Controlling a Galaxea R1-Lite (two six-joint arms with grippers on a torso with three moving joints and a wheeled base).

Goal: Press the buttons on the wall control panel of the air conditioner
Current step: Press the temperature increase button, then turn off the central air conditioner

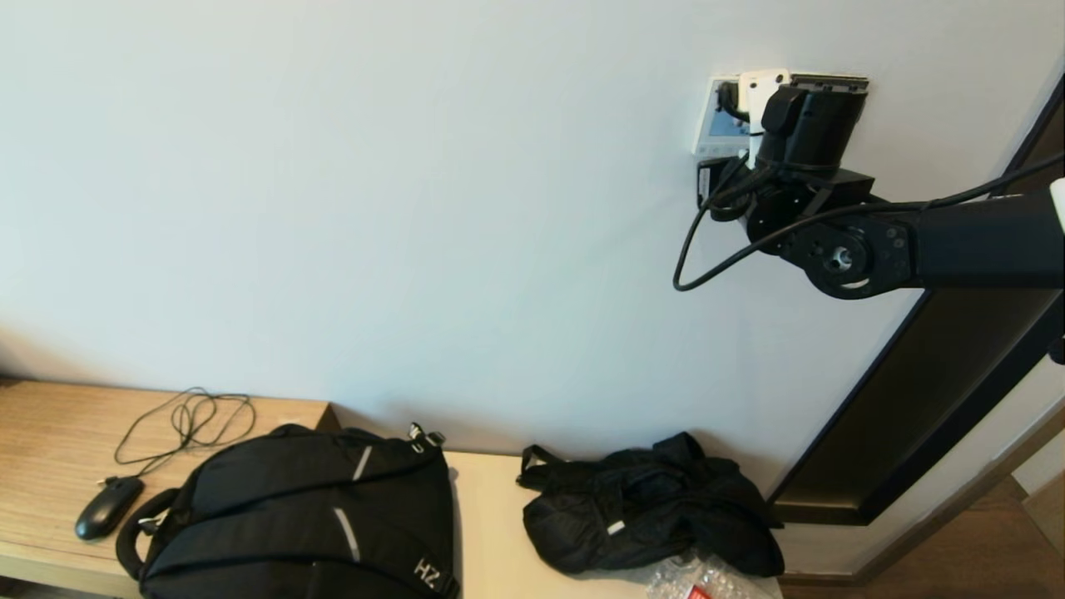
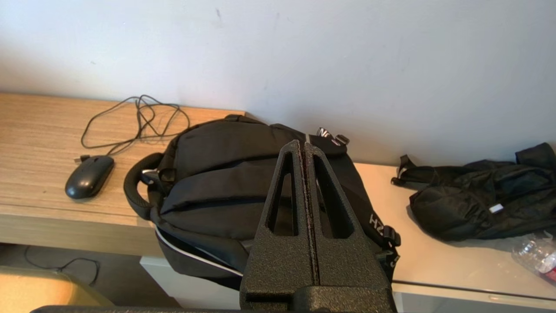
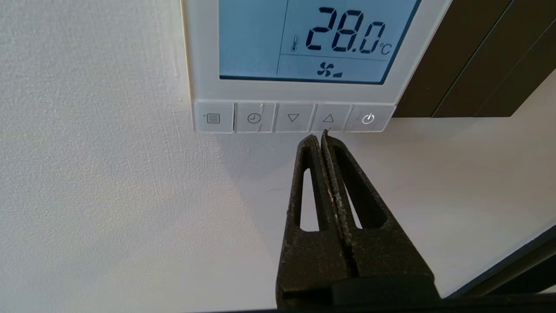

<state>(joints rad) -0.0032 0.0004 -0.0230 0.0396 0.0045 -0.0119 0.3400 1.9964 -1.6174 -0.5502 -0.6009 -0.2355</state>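
The white wall control panel [image 3: 204,52] has a pale blue screen [image 3: 312,39] reading 28.0 °C with a fan sign. A row of small white-grey buttons [image 3: 293,118] runs along its lower edge: menu, clock, down arrow, up arrow [image 3: 328,118], power [image 3: 368,118]. My right gripper [image 3: 319,138] is shut and empty, its tips just below the up-arrow button, at or near its lower edge. In the head view the panel [image 1: 714,116] is mostly hidden behind my right wrist [image 1: 811,125]. My left gripper [image 2: 302,145] is shut and empty, parked above a black backpack.
A dark plate [image 3: 473,56] sits on the wall beside the panel. Below, a wooden desk [image 1: 50,433] holds a black mouse [image 1: 108,506] with a cable, a white cabinet top beside it holds a black bag [image 1: 649,507] and a plastic bottle [image 1: 707,578], and a black backpack lies across the two. A dark door frame [image 1: 940,391] stands at right.
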